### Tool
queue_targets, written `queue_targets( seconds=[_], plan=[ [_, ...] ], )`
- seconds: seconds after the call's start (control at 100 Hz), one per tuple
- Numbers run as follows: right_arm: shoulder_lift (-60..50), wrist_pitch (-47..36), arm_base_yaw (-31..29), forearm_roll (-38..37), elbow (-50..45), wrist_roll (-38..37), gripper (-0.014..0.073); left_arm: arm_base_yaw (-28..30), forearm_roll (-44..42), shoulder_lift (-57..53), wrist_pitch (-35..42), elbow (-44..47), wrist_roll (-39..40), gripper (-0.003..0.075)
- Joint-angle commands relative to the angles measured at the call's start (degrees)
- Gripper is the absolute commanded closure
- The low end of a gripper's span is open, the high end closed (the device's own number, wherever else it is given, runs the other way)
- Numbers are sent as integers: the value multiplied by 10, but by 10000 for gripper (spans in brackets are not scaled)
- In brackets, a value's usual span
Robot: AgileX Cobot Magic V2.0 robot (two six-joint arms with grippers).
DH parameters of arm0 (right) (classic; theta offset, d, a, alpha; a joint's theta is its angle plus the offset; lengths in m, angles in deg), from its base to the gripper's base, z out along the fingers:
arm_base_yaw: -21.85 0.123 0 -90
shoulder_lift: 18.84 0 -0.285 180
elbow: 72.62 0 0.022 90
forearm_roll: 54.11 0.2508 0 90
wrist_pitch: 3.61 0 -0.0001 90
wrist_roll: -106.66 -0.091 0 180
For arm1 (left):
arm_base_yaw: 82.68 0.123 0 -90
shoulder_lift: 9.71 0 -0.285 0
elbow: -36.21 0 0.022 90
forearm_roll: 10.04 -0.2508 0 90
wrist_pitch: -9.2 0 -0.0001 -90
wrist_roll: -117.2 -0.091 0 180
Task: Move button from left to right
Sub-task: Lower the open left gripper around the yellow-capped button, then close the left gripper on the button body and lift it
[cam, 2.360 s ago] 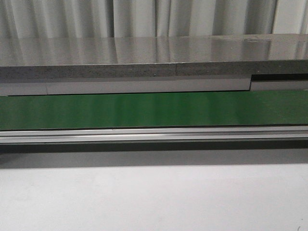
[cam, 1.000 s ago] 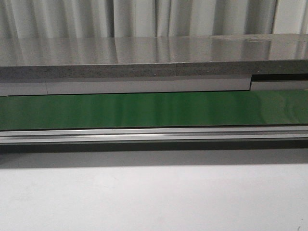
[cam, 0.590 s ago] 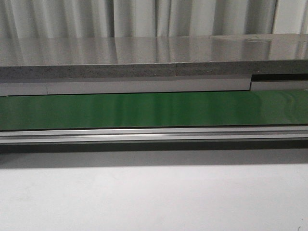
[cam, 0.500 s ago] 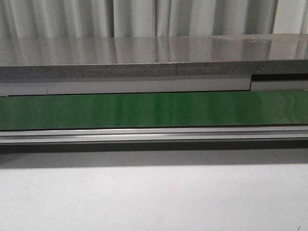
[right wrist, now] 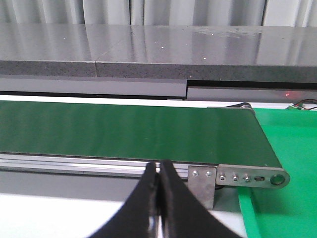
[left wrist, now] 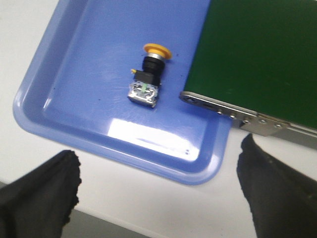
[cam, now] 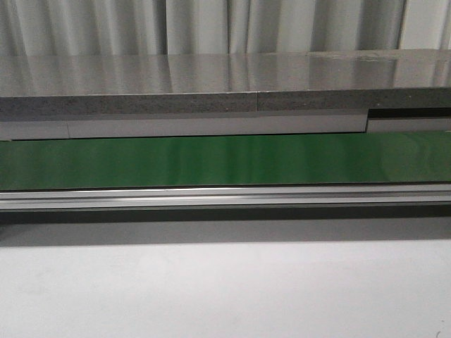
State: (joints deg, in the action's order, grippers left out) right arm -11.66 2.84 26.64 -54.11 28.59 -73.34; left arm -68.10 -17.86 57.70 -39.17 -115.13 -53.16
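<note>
The button [left wrist: 147, 74] is lying on its side in the blue tray [left wrist: 59, 114], just beside the green belt [left wrist: 262, 54]. The left gripper [left wrist: 158, 193] is hovering with fingers spread wide; the right gripper [right wrist: 159, 208] is keeping its fingers pressed together. The round cap may be rolling away if one finger is touching first.

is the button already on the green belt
No, the button lies on its side in the blue tray, beside the belt.

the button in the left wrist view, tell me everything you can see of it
The button is a small push button with a round yellow-orange mushroom cap, a black neck and a boxy body whose pale, shiny end face carries a tiny green mark. It lies on its side on the floor of the blue tray, near the green belt. Nothing grips it.
</note>
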Motion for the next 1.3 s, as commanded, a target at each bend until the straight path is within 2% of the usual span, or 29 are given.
queue_targets(
  seconds=[0.0,0.19,0.58,0.89,1.14,1.29],
  plan=[
    [-11,-45,-2,-3,9,0,662,21,2,40,41,-38,-4,103],
    [-11,-45,-2,-3,9,0,662,51,2,147,58,-92,-4,103],
    [-11,-45,-2,-3,9,0,662,57,56,327,59,-200,-61,103],
    [-11,-45,-2,-3,9,0,662,58,57,385,56,-219,-74,103],
    [-11,-45,-2,-3,9,0,662,81,62,398,58,-219,-79,103],
    [-11,-45,-2,-3,9,0,662,84,105,398,57,-219,-124,103]
  ],
)
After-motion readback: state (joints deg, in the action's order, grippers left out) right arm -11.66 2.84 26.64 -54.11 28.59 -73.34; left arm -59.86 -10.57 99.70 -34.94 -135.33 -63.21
